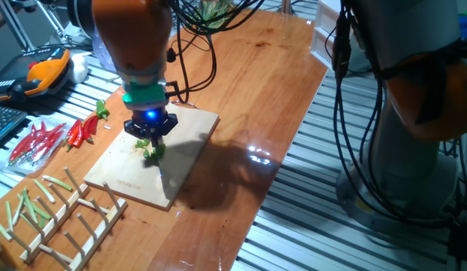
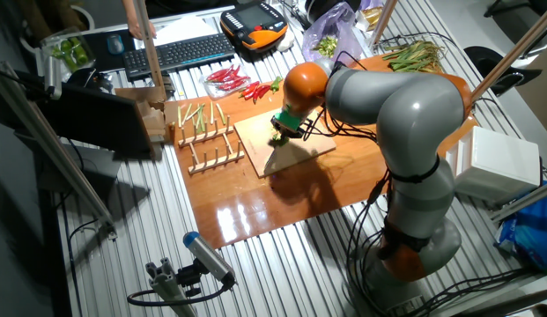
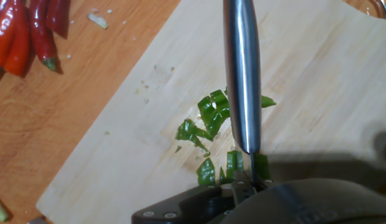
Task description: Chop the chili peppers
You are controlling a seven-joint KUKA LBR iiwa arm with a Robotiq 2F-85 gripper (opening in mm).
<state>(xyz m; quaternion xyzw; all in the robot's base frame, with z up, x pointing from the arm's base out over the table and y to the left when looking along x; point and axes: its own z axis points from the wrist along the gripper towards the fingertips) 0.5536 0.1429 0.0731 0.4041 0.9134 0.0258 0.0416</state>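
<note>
The green chili peppers (image 3: 211, 115) lie cut into several small pieces on the wooden cutting board (image 3: 317, 81). My gripper (image 3: 245, 183) is shut on a knife whose steel handle (image 3: 242, 74) lies along the middle of the hand view, over the pieces, with the blade's edge down among them. In one fixed view the gripper (image 1: 150, 128) stands straight above the green pieces (image 1: 152, 149) on the board (image 1: 184, 150). In the other fixed view the gripper (image 2: 286, 123) hides most of the pieces (image 2: 277, 136).
Red chilies (image 1: 83, 132) lie left of the board on the table. A wooden rack (image 1: 60, 218) with pale green stalks (image 1: 22, 203) stands at the front left. An orange teach pendant (image 1: 41, 71) and a keyboard (image 2: 176, 55) lie beyond. Cables hang behind the arm.
</note>
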